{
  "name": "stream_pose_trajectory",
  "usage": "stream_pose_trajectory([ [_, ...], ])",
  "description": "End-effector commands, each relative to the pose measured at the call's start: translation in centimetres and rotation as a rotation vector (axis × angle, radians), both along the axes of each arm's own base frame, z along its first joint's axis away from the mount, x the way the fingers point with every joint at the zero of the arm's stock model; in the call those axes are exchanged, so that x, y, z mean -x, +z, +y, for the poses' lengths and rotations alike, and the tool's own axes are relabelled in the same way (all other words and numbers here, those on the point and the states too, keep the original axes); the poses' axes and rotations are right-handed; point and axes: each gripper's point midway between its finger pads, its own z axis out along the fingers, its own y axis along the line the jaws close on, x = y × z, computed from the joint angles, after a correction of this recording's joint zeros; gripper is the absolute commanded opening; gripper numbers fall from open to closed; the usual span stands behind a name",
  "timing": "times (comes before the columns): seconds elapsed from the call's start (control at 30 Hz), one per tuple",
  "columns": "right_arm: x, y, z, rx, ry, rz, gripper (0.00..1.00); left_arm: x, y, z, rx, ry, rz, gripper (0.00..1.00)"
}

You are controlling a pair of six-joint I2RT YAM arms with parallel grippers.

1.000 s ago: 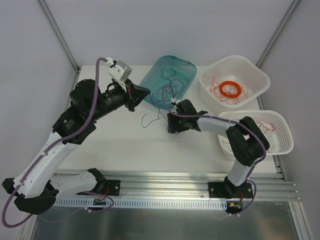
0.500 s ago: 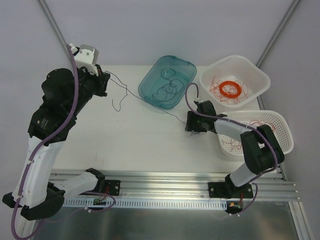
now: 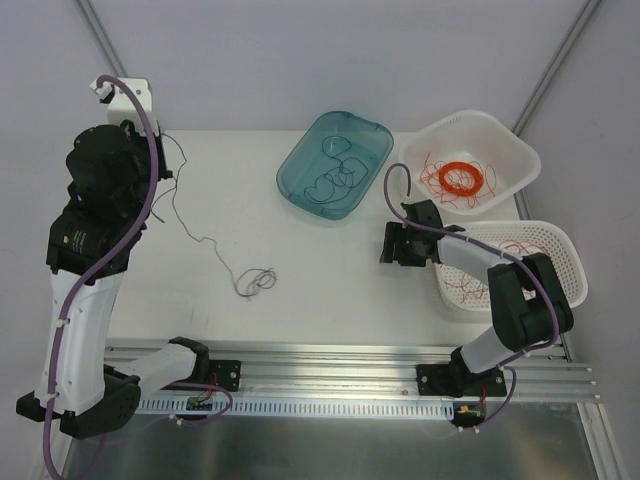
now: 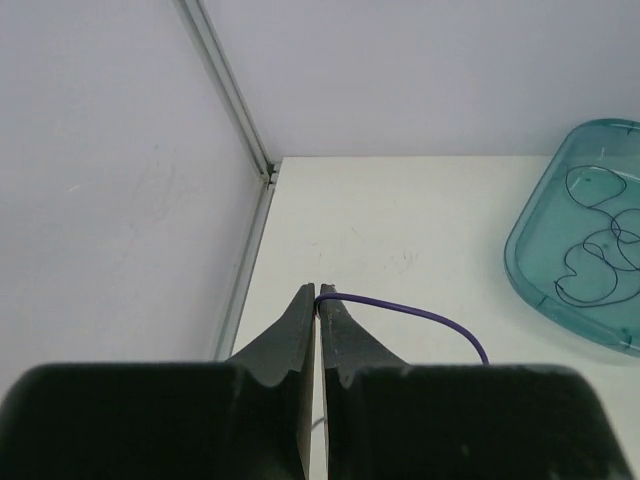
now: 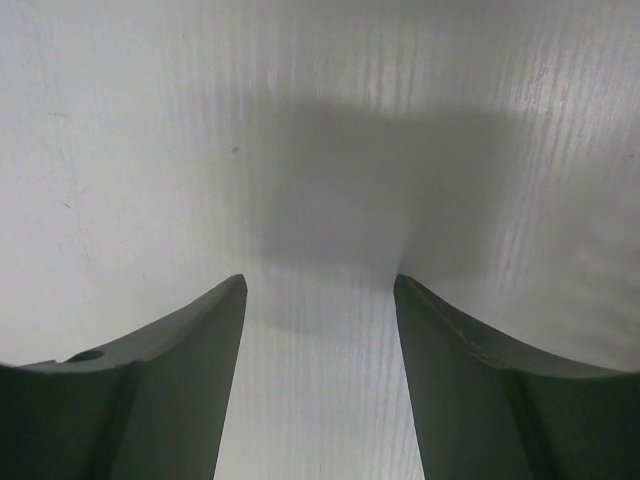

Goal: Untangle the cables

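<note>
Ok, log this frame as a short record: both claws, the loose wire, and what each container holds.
Left claw: shut on a thin dark wire, raised at the far left
Wire path: trails from the claw across the table, ends in a small curl
Right claw: open, empty, over bare table beside the slotted basket
Teal tray: dark wires
White tub: orange ring coil, loose red strands
Slotted basket: red wires

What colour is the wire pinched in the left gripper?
Purple; the wire shows best in the left wrist view.
</note>
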Motion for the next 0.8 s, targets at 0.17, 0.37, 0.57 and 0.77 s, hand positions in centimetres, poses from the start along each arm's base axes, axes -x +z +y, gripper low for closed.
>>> stream_pose_trajectory([
  [0.17,0.8,2.4,2.8,-0.091,0.155,-0.013,0.64,-0.7,-1.5,-5.7,0.127,-0.287,0.042,0.0],
  [0.37,0.9,5.7,7.7,-0.15,0.327,-0.111,0.65,-0.4,-3.5,-10.7,0.26,-0.519,0.11,0.0],
  [0.57,-0.2,8.2,9.5,-0.256,0.312,-0.182,0.68,0.7,-1.5,-17.7,0.388,-0.833,0.108,0.0],
  [0.77,-1.1,10.1,8.2,-0.239,0.259,-0.285,0.7,1.1,1.9,-25.8,0.369,-1.093,0.097,0.0],
])
